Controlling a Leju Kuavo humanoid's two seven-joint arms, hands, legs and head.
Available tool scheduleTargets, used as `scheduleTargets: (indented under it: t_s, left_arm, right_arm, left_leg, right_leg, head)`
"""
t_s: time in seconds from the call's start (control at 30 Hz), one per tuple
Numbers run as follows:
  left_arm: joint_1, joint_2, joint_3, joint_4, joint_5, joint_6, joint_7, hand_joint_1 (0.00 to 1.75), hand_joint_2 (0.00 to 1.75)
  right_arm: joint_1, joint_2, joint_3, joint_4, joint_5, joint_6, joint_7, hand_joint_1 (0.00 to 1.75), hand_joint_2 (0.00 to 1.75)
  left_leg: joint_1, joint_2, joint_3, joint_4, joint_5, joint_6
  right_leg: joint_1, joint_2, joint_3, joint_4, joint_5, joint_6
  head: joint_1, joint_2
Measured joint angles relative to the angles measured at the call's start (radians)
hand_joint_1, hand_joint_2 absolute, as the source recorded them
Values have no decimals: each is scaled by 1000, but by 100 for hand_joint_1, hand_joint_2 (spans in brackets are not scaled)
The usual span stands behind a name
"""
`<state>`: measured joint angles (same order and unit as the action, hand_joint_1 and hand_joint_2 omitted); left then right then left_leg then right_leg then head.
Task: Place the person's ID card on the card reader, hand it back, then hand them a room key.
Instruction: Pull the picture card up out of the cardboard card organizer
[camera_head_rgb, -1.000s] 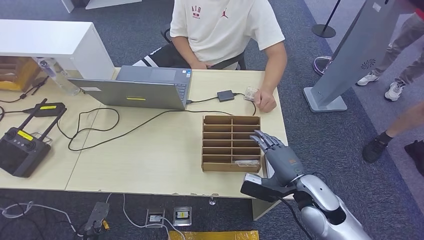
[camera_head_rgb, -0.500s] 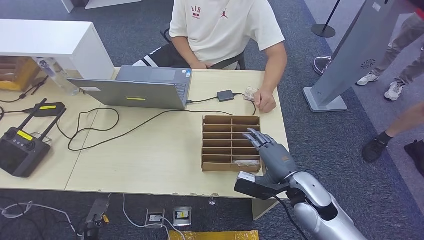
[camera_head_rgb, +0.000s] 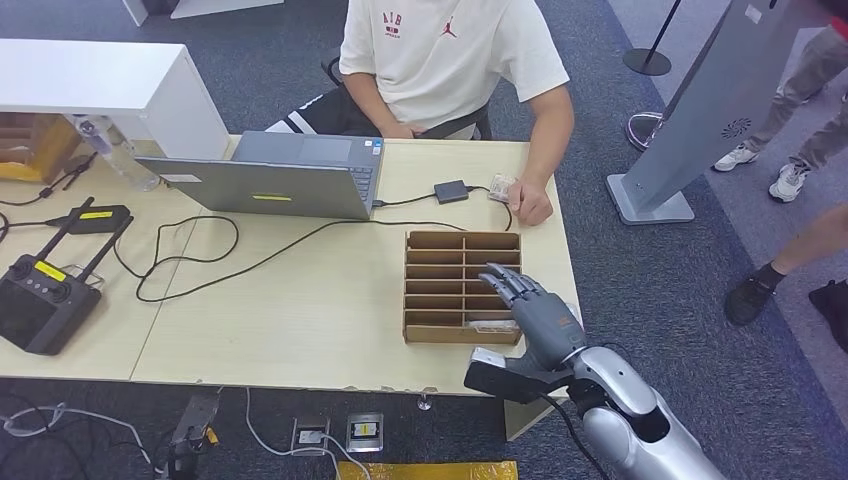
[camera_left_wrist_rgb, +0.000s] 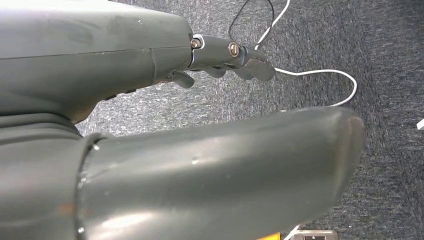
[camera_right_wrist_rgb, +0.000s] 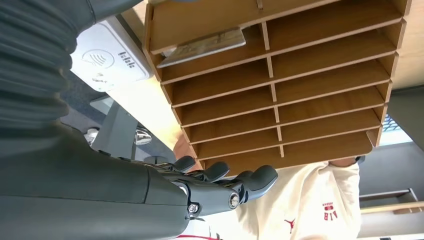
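Fingers (camera_head_rgb: 510, 284) of the right hand (camera_head_rgb: 535, 305) spread loosely above the right column of the wooden slotted organizer (camera_head_rgb: 430, 285), holding nothing; a room key card (camera_right_wrist_rgb: 202, 46) lies in its nearest right slot. The ID card (camera_head_rgb: 501, 187) rests under the person's hand (camera_head_rgb: 532, 205) beside the small black box on the desk (camera_head_rgb: 320, 310). The left hand (camera_left_wrist_rgb: 215, 60) hangs over carpet, fingers curled, holding nothing.
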<state>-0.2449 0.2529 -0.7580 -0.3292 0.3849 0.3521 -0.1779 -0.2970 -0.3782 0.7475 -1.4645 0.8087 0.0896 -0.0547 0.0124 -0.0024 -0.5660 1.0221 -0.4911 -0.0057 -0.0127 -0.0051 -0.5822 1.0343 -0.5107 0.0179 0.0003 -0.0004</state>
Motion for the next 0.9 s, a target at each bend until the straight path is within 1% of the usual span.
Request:
scheduleTargets:
  t_s: [0.3, 0.9]
  left_arm:
    - [0, 0, 0, 0, 4, 2, 0, 0, 0]
    - [1, 0, 1, 0, 2, 5, 0, 0, 0]
  right_arm:
    - [14, -17, 8, 0, -2, 5, 8, 0, 175]
    - [7, -18, 22, 0, -8, 32, 19, 0, 175]
  left_leg:
    - [0, 0, 0, 0, 0, 0]
    - [0, 0, 0, 0, 0, 0]
  right_leg:
    - [0, 0, 0, 0, 0, 0]
    - [0, 0, 0, 0, 0, 0]
  head:
    - [0, 0]
    - [0, 0]
